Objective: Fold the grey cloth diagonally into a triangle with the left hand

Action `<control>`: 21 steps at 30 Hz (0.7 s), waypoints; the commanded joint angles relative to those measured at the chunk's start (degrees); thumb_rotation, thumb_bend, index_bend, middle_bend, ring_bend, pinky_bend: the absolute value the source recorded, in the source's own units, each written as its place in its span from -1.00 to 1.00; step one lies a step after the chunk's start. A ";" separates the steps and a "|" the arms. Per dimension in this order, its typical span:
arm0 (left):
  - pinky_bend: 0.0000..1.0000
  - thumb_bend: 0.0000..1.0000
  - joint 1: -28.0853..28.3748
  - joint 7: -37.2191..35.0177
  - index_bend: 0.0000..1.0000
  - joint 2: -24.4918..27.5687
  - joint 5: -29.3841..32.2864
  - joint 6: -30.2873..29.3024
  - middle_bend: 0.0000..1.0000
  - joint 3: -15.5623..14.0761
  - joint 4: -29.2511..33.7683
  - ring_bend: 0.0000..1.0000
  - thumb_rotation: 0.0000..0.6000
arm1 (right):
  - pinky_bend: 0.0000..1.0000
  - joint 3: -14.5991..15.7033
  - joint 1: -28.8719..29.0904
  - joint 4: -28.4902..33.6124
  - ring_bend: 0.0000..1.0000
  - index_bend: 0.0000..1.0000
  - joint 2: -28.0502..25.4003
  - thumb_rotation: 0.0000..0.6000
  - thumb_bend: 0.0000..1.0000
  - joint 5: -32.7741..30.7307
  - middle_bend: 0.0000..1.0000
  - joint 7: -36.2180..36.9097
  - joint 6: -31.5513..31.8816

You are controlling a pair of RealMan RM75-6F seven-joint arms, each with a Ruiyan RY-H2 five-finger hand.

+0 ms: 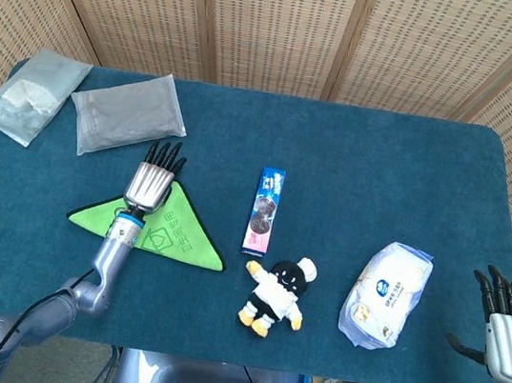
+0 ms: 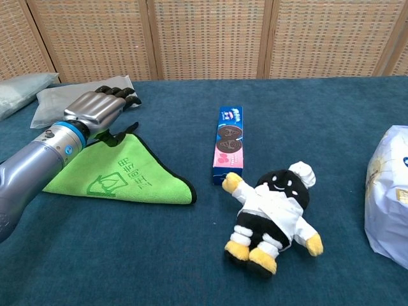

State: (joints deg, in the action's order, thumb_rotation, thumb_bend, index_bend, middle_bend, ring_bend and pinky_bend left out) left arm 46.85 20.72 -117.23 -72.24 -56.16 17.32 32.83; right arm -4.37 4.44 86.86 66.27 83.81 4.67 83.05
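Cloth lies folded in a triangle on the bench. Left hand above its apex, fingers spread, holding nothing. Right hand likewise empty, fingers apart.

The cloth under the dark fingers of the silver left hand is bright green, edged in black, with a darker green print (its grey side is not showing). Beyond the fingertips lies a grey packet. The table is deep teal. The biscuit box is blue and pink; the plush doll is black, white and yellow.
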 commanded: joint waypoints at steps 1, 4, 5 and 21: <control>-1.00 -0.06 -0.06 1.48 -1.00 -0.33 1.61 0.13 -1.00 0.96 -0.04 -1.00 1.00 | -1.00 -0.19 -0.13 -0.32 -1.00 -1.00 0.25 1.00 -1.00 0.31 -1.00 0.40 0.66; -1.00 -0.06 -0.11 1.86 -1.00 -0.30 2.13 -0.42 -1.00 1.20 0.19 -1.00 1.00 | -1.00 -0.18 -0.19 -0.59 -1.00 -1.00 0.39 1.00 -1.00 0.58 -1.00 0.59 1.00; -1.00 -0.06 -0.12 1.69 -1.00 -0.22 2.11 -0.71 -1.00 1.19 0.37 -1.00 1.00 | -1.00 -0.17 -0.20 -0.63 -1.00 -1.00 0.41 1.00 -1.00 0.66 -1.00 0.58 1.07; -1.00 -0.75 -11.66 -5.19 -1.00 12.01 -2.46 -18.01 -1.00 -2.92 24.75 -1.00 1.00 | -1.00 0.10 0.03 -0.98 -1.00 -1.00 0.37 1.00 -1.00 -0.14 -1.00 -0.21 -0.34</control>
State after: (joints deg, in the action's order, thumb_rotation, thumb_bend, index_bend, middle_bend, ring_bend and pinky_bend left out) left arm 39.87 15.85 -110.31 -73.15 -69.47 16.60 49.40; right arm -4.30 4.45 85.84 66.66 83.71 4.55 82.78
